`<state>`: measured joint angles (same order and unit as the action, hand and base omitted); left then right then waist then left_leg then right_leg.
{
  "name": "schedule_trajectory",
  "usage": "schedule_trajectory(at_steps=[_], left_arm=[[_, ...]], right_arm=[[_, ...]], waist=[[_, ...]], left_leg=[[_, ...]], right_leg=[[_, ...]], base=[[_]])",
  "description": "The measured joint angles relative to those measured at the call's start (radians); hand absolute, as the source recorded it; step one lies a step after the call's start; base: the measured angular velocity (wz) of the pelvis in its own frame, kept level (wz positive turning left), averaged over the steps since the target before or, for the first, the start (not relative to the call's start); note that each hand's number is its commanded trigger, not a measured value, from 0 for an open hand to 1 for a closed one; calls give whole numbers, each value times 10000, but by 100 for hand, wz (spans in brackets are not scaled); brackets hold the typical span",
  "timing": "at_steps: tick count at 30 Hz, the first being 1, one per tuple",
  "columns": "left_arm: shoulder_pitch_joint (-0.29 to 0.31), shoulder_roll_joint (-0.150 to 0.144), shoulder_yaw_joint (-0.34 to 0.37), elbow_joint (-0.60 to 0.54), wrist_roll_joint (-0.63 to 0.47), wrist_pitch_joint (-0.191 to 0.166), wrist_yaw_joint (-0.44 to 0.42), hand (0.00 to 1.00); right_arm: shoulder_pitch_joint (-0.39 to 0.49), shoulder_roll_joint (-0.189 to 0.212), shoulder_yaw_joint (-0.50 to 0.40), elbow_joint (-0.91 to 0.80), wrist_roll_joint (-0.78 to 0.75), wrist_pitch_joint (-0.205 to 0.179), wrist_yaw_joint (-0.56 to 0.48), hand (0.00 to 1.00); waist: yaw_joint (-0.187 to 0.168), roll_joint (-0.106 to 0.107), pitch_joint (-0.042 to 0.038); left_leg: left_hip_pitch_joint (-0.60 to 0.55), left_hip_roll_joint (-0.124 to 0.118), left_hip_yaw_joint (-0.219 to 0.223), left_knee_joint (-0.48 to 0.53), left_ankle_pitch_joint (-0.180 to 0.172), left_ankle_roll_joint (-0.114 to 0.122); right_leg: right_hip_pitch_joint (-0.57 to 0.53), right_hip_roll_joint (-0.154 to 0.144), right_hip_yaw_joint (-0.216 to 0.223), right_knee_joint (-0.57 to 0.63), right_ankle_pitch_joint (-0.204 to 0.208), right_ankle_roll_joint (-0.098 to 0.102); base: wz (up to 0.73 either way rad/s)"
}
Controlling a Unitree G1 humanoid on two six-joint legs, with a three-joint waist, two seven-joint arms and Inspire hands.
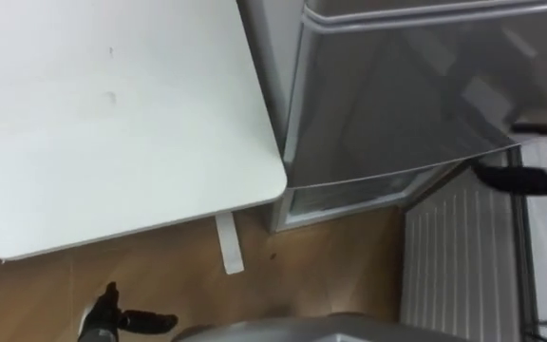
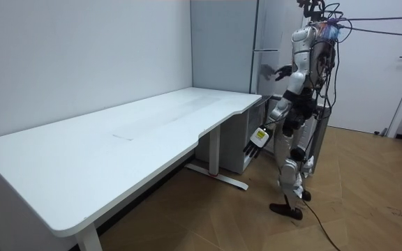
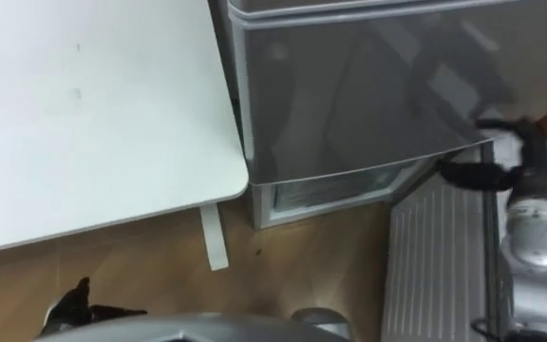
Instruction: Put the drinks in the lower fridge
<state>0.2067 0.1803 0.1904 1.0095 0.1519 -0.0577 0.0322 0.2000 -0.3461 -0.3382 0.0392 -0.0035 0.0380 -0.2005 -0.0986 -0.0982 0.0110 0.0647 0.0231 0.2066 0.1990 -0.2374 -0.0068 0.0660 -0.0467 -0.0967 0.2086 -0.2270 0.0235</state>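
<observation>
left robot hand (image 1: 112,318) hangs low, fingers loose; right robot hand (image 1: 530,179) spread open at lower fridge door (image 1: 397,104) edge.

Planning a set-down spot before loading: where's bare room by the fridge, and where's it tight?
The table top is bare up to its rounded corner beside the fridge. The floor below that corner is free too. Tight: the fridge door's right edge, where the right robot hand sits beside the ribbed panel.

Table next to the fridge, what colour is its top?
White all over, with no pattern. The table shows best in the room view.
</observation>
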Motion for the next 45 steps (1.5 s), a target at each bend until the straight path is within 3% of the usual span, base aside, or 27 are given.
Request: schedule_trajectory(at_steps=[2, 4, 9, 15, 23, 27, 36, 45], left_arm=[[59, -15, 0, -162, 183, 34, -6, 0], [68, -9, 1, -196, 176, 36, 14, 0], [189, -8, -10, -293, 162, 80, 61, 0], [280, -43, -200, -343, 167, 327, 60, 0], [270, -44, -391, -454, 152, 609, -36, 0], [191, -10, -384, -458, 167, 648, -90, 0], [141, -6, -457, -474, 171, 1025, -237, 0], [33, 9, -555, -575, 186, 1233, -291, 0]], right_arm=[[-180, -54, -493, -214, -23, -538, -448, 0], [-232, -59, -766, -336, -13, -732, -765, 0], [-198, -65, -1258, -636, 12, -1020, -1655, 0], [-166, -63, -1366, -187, -7, -1017, -2429, 0], [362, -31, -1365, 2121, 291, -737, -2716, 0], [364, 144, -1366, 3194, 800, -681, -2701, 0], [670, 858, -1337, 3581, 1610, -526, -2364, 0], [783, 901, -715, 4585, 2392, -250, -1317, 0]], waist=[[-49, -41, -49], [-57, -88, -99], [-95, 54, -138], [-162, 221, -117], [-299, 110, -121], [-336, -56, -110], [-382, -5, -129], [-368, 119, -133]], left_leg=[[-8, 14, 7, -1, 0, 0], [7, 13, 62, -4, 0, 0], [33, 15, 75, -3, -1, 2], [123, 25, 94, -19, 16, 28], [170, 10, 106, -122, 49, 43], [177, 13, 140, -129, 49, 43], [165, 27, 258, -175, 47, 43], [144, 40, 265, -214, 48, 44]], right_leg=[[12, 30, 73, -75, 59, 9], [-7, 28, 123, -72, 64, 13], [-16, 29, 121, -68, 71, 18], [27, 32, 123, -38, 84, 5], [46, 46, 272, -50, 88, 7], [60, 52, 293, -58, 89, 8], [-99, 73, 375, -33, 127, 13], [-156, 91, 432, -57, 171, 14]], base=[[-4], [-2], [0], [-1], [-3], [-1], [-4], [-1]])
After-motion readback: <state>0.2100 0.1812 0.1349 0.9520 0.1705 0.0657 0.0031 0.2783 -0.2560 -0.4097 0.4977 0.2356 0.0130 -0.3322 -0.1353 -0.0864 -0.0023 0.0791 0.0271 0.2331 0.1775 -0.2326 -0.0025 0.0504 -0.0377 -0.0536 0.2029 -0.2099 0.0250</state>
